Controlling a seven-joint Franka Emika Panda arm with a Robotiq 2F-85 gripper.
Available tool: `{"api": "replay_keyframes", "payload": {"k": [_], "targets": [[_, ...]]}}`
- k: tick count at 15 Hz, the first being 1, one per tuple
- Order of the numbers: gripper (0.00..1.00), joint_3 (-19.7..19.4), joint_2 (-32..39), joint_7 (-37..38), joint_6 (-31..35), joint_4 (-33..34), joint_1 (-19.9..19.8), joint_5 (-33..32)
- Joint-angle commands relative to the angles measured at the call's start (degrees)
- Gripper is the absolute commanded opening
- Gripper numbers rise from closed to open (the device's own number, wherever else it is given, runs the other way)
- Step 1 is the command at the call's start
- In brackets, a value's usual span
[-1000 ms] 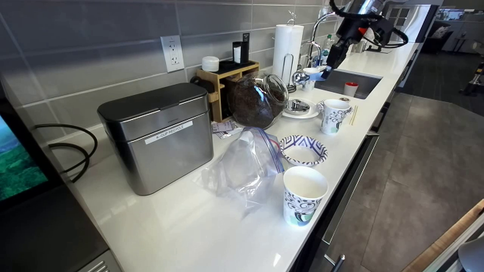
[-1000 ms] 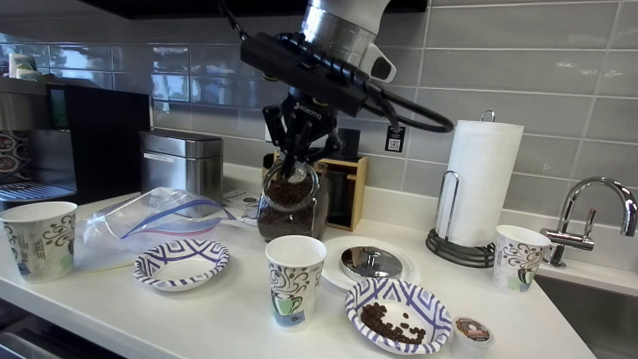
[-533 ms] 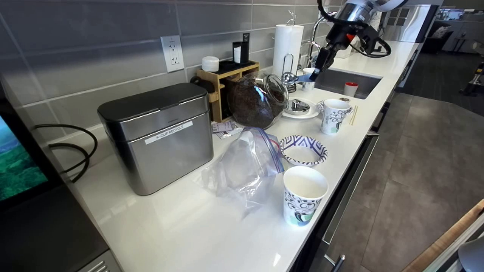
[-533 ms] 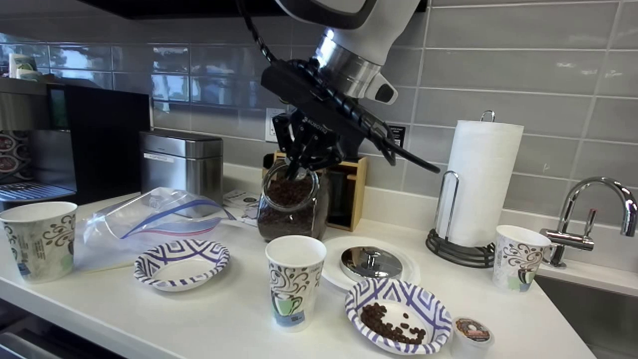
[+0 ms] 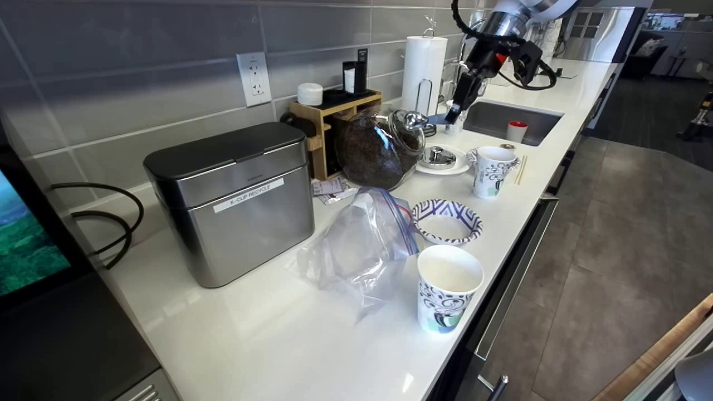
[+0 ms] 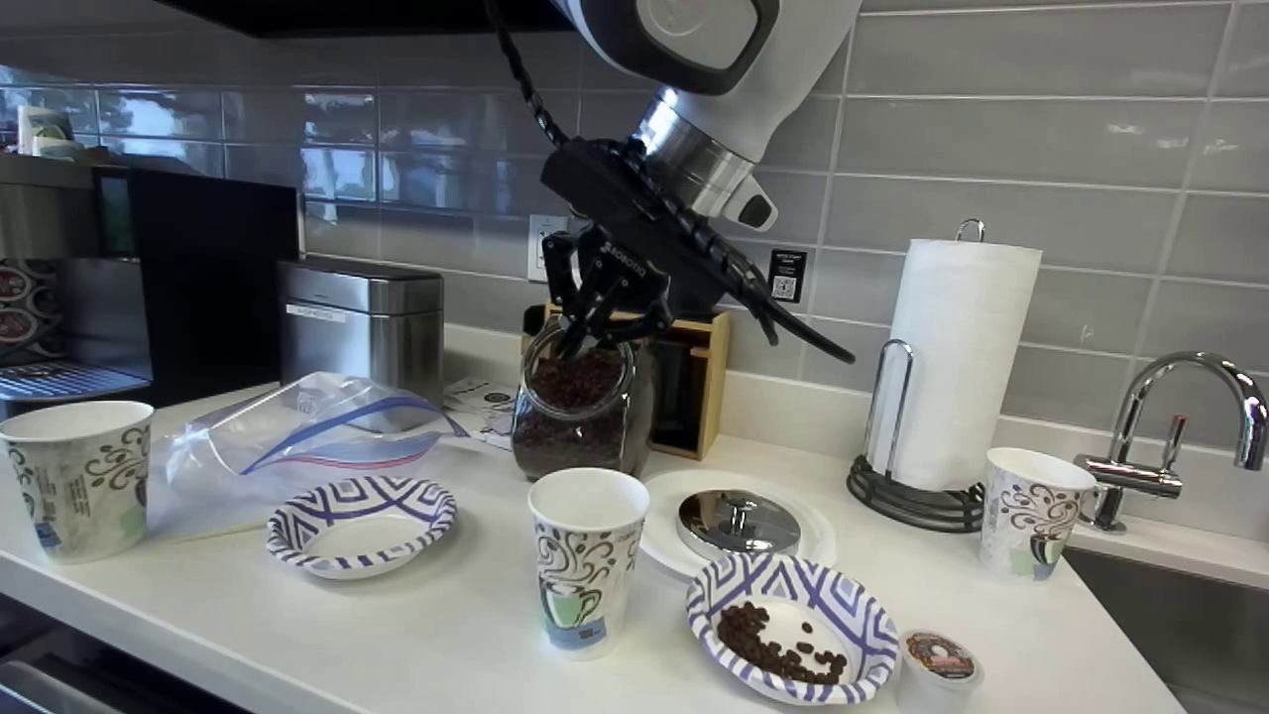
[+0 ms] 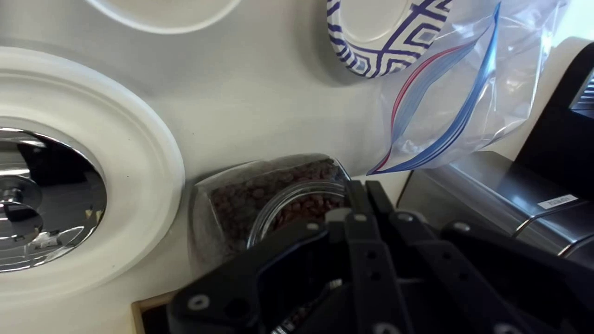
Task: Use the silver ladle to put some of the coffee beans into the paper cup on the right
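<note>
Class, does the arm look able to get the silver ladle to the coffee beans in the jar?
Probably yes: the jar is uncovered, coffee beans show through its mouth, and the gripper holds the silver ladle near it.

Mirror-bright metal gleamed on the silver ladle (image 5: 415,120) and round lid (image 6: 739,531); the clear jar (image 7: 203,218) looked glossy, the plastic bag (image 5: 362,250) wrinkled, the paper cups (image 6: 587,565) smooth, the counter (image 5: 267,345) shiny.

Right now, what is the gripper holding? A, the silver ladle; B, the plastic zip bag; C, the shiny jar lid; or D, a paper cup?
A, the silver ladle: an exterior view shows its handle running into the tips of the gripper, with the round scoop jutting out beyond them.
</note>
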Motion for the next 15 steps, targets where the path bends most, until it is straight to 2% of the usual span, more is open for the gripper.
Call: {"api": "replay_keyframes", "payload": {"k": [1, 15], "targets": [[0.01, 1.56, 3.41, 0.83, -2.11, 3.82, -1.12, -0.69], [0.01, 5.39, 11.3, 5.65, 0.99, 11.3, -0.68, -3.46]]}}
